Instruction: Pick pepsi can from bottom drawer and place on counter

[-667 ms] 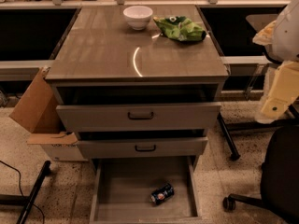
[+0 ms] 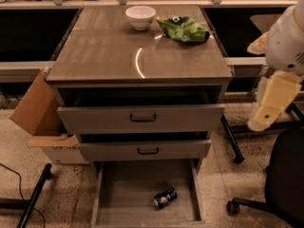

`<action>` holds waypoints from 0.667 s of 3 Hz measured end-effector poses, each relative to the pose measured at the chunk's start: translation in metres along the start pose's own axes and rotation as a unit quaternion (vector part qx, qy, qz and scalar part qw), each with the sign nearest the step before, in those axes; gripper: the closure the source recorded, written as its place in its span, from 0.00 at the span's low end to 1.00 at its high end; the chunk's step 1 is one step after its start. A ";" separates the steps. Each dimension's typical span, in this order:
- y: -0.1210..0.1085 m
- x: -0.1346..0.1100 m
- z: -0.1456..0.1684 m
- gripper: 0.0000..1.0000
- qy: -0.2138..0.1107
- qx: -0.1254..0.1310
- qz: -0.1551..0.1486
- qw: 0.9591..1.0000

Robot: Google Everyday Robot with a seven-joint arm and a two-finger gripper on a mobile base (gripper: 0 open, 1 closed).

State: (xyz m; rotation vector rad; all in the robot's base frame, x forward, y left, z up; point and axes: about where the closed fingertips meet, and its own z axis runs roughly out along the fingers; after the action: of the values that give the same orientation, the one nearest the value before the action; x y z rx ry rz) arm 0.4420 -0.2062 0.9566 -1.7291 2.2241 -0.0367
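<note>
Dim, warm lighting from above.
A curved glare streak is seen on the glossy surface (image 2: 114,56); the top drawer recess (image 2: 137,97) is shadowed; the end effector (image 2: 263,114), at right, is lit pale.

The one change is at the right edge of the view. The arm (image 2: 287,37) now sits a little lower and nearer the bench (image 2: 104,56) than it did a moment ago, and its white shell reaches further down. The cream end effector (image 2: 259,120) hanging beneath it is now slightly further left. Its lower tip is closer to the right end of the top drawer (image 2: 95,118), level with that drawer's front but apart from it.
</note>
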 end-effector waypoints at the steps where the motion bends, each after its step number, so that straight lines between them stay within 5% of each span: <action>1: 0.010 -0.016 0.037 0.00 -0.021 -0.018 -0.001 1.000; 2: 0.023 -0.035 0.072 0.00 -0.045 -0.038 -0.001 0.998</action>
State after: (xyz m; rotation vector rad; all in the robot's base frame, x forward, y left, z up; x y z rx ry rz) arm 0.4474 -0.1546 0.8912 -1.7371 2.1845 0.1254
